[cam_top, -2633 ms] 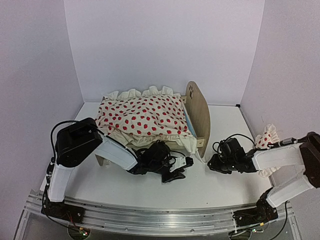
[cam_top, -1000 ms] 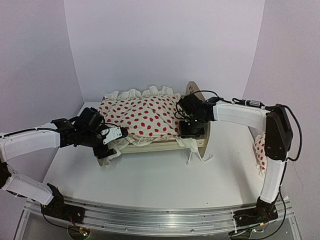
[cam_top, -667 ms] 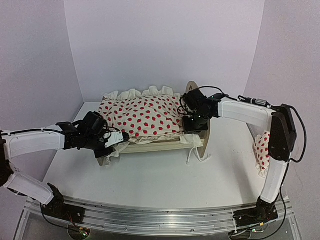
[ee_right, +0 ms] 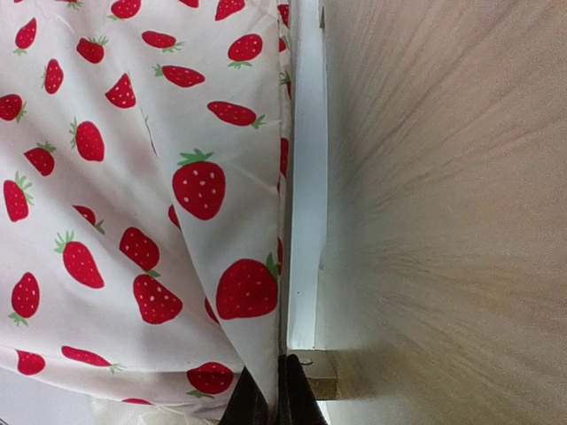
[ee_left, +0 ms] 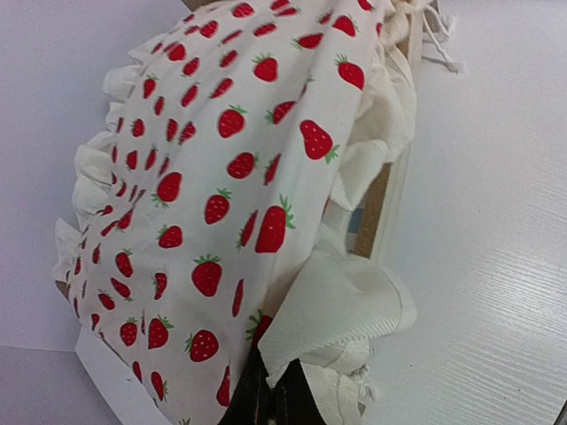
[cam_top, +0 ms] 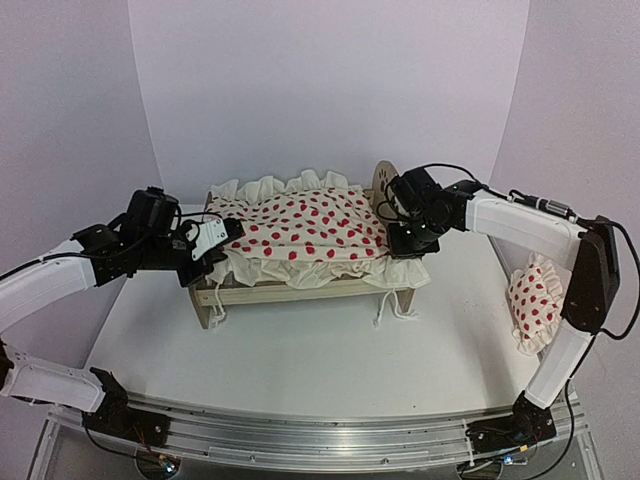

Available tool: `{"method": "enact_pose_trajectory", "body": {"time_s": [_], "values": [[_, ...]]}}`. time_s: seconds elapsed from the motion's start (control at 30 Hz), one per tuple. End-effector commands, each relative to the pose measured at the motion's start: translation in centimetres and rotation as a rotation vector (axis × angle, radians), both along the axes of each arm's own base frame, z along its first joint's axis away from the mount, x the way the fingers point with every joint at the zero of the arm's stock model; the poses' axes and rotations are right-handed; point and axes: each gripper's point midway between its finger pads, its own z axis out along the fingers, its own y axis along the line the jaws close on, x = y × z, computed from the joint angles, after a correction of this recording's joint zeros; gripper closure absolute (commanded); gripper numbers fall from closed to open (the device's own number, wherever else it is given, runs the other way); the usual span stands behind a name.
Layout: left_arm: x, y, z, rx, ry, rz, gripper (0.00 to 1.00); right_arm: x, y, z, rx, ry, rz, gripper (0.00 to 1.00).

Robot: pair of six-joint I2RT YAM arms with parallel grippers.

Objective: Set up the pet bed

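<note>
The pet bed [cam_top: 300, 292], a light-wood frame with a rounded paw-print headboard [cam_top: 384, 182], stands mid-table. The cream red-dotted ruffled duvet [cam_top: 305, 228] lies lifted over it and hides the mattress. My left gripper [cam_top: 212, 238] is shut on the duvet's foot-end ruffle, held above the footboard; the left wrist view shows the fabric [ee_left: 221, 177] pinched in the fingers [ee_left: 270, 403]. My right gripper [cam_top: 403, 240] is shut on the duvet edge beside the headboard; the right wrist view shows cloth [ee_right: 177, 195] pinched next to the wood panel [ee_right: 443, 195].
The small red-dotted ruffled pillow [cam_top: 532, 300] leans at the right wall beside the right arm's upright links. White walls close in at the back and both sides. Duvet tie strings [cam_top: 390, 312] hang down at the bed's front right leg.
Both grippers have lifted and pulled the duvet up and back toward the far side. The left gripper rose from in front of the bed's middle toward the footboard; the right moved toward the headboard. The pillow now leans at the right wall.
</note>
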Motion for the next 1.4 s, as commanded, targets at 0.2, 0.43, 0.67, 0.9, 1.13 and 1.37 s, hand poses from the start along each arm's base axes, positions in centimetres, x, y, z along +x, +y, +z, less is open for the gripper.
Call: {"method": "enact_pose_trajectory", "body": {"time_s": [0.2,0.43,0.67,0.9,1.13,1.37], "values": [[0.3,2.4,6.8,-0.208,0.021,0.073,1.00,1.1,-2.6,4.2,0.005,-0.095,-0.037,1.00],[-2.6,3.2,1.7,-0.150,0.138,0.045,1.00,0.9,-3.8,4.3,-0.004,-0.103,-0.067,1.00],[-1.1,3.1,-1.0,-0.109,0.137,0.068,1.00,0.3,-2.4,2.1,0.007,-0.013,0.002,0.82],[-0.2,2.5,0.5,-0.159,0.120,0.078,1.00,0.0,-1.2,7.3,0.074,-0.102,0.076,0.51],[-0.4,2.0,0.4,-0.180,0.129,0.058,1.00,-3.7,5.2,8.5,0.055,-0.174,0.311,0.46],[0.1,1.9,0.4,-0.184,0.128,0.073,1.00,-8.5,12.1,4.3,0.094,-0.155,0.444,0.38]]}}
